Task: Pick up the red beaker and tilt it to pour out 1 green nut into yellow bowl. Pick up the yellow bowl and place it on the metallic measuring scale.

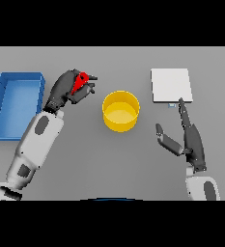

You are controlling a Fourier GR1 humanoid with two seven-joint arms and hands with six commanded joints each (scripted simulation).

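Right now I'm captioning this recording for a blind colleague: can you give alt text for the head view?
The robot's left hand grips a red beaker to the left of an empty-looking yellow bowl on a grey table. Its right hand rests open near a white scale; a blue tray sits far left.

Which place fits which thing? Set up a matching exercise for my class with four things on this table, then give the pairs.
Things:
1. red beaker
2. yellow bowl
3. metallic measuring scale
4. blue bin

Places:
A. far left of the table
B. middle of the table
C. held in the left hand
D. just beyond the open right hand

Pairs: 1-C, 2-B, 3-D, 4-A
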